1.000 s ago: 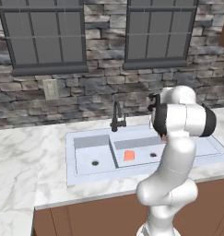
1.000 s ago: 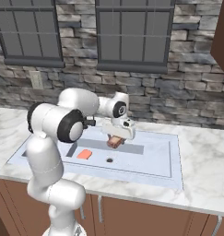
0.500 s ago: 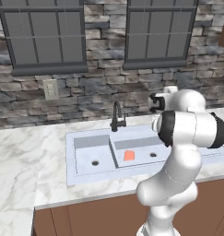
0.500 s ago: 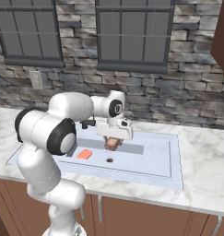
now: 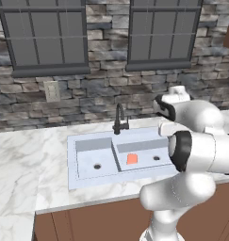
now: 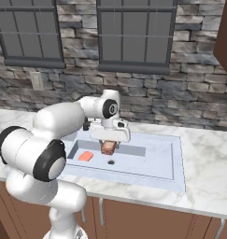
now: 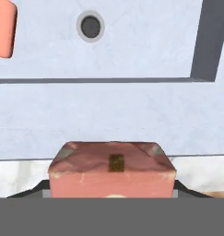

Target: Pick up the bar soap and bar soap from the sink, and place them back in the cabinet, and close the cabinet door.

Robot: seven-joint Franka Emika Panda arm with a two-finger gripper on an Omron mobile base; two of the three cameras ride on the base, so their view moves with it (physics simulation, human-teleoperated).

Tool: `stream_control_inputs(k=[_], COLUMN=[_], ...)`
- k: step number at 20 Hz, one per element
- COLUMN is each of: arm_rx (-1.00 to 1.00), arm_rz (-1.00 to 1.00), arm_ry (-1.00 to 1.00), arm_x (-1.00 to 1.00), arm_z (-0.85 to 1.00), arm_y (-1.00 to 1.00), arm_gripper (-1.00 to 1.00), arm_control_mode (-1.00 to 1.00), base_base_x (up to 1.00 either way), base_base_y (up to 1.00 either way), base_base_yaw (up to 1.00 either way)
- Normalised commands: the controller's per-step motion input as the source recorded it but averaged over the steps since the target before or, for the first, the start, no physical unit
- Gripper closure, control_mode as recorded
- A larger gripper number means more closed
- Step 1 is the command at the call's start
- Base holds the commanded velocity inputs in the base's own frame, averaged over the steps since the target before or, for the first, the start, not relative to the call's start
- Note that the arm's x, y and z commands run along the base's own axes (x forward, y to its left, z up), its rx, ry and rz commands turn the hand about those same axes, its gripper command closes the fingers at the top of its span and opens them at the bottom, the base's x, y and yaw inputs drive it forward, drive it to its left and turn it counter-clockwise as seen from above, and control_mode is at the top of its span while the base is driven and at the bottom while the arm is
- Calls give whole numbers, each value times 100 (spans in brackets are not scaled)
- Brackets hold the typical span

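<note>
1. The gripper (image 6: 108,147) hangs high above the sink's front rim, in front of the right basin, with the tan-brown bar soap (image 6: 108,147) clamped between its jaws.
2. From the hand camera that soap (image 7: 112,168) sits squarely between the two dark finger tips (image 7: 28,193), a pinkish-brown block with grey-worn corners and a small dark mark on its upper face.
3. The bright orange bar soap (image 5: 132,159) lies flat on the floor of the sink's right basin, close to the divider and beside the drain (image 5: 156,158).
4. The black curved faucet (image 5: 119,119) stands upright on the sink's back rim, behind the divider.
5. Marble counter (image 5: 21,160) surrounds the sink, with a stone wall behind it.
</note>
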Motion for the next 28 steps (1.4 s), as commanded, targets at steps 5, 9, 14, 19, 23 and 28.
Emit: stream_control_inputs(k=[5,9,14,19,23,28], arm_rx=[0,0,0,0,0,0], arm_rz=[3,0,0,0,0,0], arm_ry=[0,0,0,0,0,0], arm_x=[-24,-18,-12,-1,0,-1], arm_z=[46,49,45,40,34,36], arm_y=[18,25,25,33,35,32], arm_gripper=[100,100,100,100,100,100], arm_control_mode=[-100,-100,-100,-100,-100,-100], base_base_x=[0,0,0,0,0,0], base_base_y=[0,0,0,0,0,0], base_base_yaw=[0,0,0,0,0,0])
